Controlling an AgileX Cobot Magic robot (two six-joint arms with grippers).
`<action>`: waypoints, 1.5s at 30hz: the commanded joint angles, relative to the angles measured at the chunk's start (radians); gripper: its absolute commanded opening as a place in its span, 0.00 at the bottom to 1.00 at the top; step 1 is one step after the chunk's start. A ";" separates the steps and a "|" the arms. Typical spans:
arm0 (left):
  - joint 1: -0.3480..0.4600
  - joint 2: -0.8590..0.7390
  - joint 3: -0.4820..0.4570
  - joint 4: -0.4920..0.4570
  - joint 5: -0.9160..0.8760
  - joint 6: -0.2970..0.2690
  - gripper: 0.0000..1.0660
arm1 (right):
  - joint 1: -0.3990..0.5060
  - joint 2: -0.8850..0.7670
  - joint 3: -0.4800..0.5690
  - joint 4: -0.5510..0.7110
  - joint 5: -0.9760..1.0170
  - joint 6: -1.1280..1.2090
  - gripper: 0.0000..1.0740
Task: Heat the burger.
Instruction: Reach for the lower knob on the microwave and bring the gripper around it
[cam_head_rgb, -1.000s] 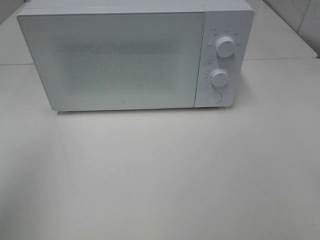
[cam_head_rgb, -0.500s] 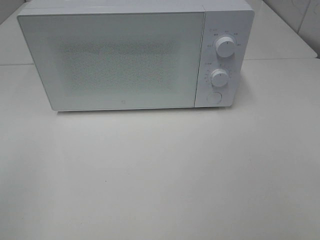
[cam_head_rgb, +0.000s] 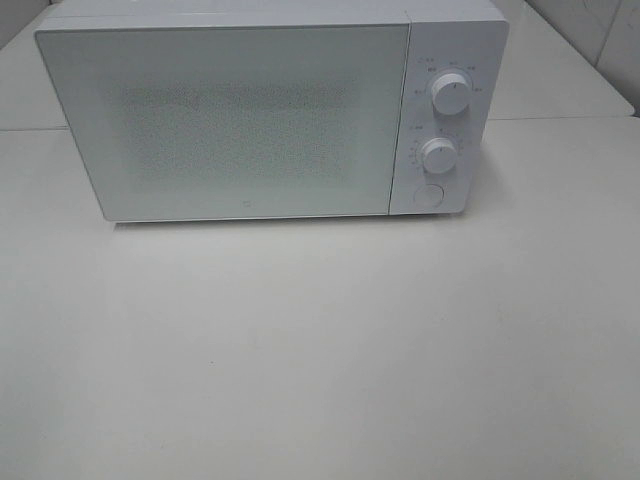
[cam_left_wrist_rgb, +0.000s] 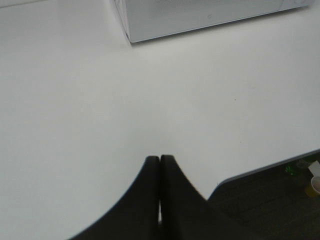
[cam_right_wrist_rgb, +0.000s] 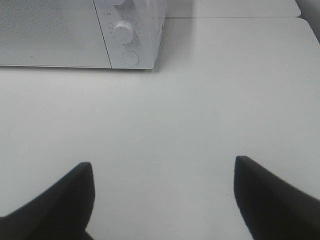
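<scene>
The burger is not in view in any frame. A white microwave (cam_head_rgb: 270, 110) stands at the back of the white table (cam_head_rgb: 320, 340) with its door shut; it has two round knobs (cam_head_rgb: 448, 95) and a round button on its right panel. It also shows in the right wrist view (cam_right_wrist_rgb: 75, 35) and partly in the left wrist view (cam_left_wrist_rgb: 200, 15). My left gripper (cam_left_wrist_rgb: 159, 161) is shut and empty above the table's front. My right gripper (cam_right_wrist_rgb: 162, 172) is open and empty above the table. Neither gripper shows in the exterior high view.
The table's front edge (cam_left_wrist_rgb: 265, 167) shows in the left wrist view, with dark floor and small green and yellow things (cam_left_wrist_rgb: 305, 175) below it. A second white table (cam_head_rgb: 560, 70) stands behind the microwave.
</scene>
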 joint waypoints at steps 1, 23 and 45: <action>0.003 -0.025 0.017 -0.024 -0.089 0.041 0.00 | -0.001 -0.003 0.001 0.000 -0.012 0.000 0.69; 0.003 -0.022 0.051 -0.017 -0.152 0.039 0.00 | -0.001 -0.003 0.001 0.000 -0.012 0.000 0.69; 0.003 -0.022 0.051 -0.018 -0.152 0.038 0.00 | -0.001 0.444 -0.029 0.000 -0.144 -0.001 0.67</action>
